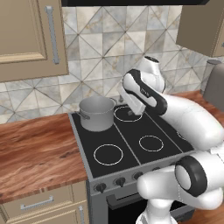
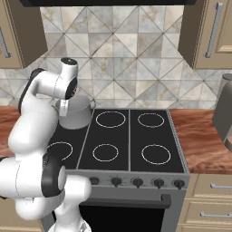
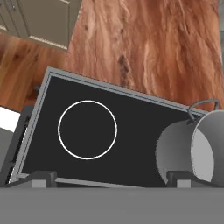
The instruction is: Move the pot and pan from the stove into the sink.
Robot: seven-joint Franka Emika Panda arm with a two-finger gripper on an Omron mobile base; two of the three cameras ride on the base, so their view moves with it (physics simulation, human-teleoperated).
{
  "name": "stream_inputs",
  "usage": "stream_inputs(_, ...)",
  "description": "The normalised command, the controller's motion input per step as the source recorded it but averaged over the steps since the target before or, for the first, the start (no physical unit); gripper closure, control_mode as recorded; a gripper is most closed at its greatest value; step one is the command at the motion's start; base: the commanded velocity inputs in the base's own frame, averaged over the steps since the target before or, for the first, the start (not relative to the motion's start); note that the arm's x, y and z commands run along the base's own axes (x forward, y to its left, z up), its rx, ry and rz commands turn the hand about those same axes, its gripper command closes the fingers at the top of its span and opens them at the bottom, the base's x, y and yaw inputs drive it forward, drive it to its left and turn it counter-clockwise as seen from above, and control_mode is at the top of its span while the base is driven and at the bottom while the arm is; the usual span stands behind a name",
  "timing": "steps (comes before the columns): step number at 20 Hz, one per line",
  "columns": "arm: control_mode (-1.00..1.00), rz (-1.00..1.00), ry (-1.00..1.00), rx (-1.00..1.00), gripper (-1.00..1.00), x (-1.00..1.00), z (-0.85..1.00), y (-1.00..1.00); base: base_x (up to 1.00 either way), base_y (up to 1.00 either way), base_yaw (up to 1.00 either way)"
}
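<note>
Left base view shows, from left to right, the reddish wooden worktop (image 1: 35, 148), then the grey metal cylindrical stockpot (image 1: 96, 113) standing on the rear left burner of the grey steel stove with black glass cooktop (image 1: 131, 144), with the white arm's gripper (image 3: 111, 177) to its right, fingers (image 3: 41, 177) spread wide and holding nothing. If they close off-centre on the thin rim, I judge the pot could tip or slide. No writing or brand is readable.

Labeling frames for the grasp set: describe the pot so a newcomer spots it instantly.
Find the stove set in the wooden counter. On its back-left burner stands the pot, a grey metal cylinder with small loop handles. It is the cooktop's sole vessel, shorter than the grey canister far right.
</note>
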Motion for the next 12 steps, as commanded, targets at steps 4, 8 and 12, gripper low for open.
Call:
stream_inputs(4,-1.00,0.07,0.03,-0.06,-1.00,0.40,-0.34,0.04,0.00,0.00,0.00)
stream_inputs(8,-1.00,0.10,0.05,-0.07,-1.00,0.35,-0.37,0.00,0.00,0.00,0.00)
stream_inputs(12,-1.00,0.09,0.03,-0.04,-1.00,0.39,-0.28,0.01,0.00,0.00,0.00)
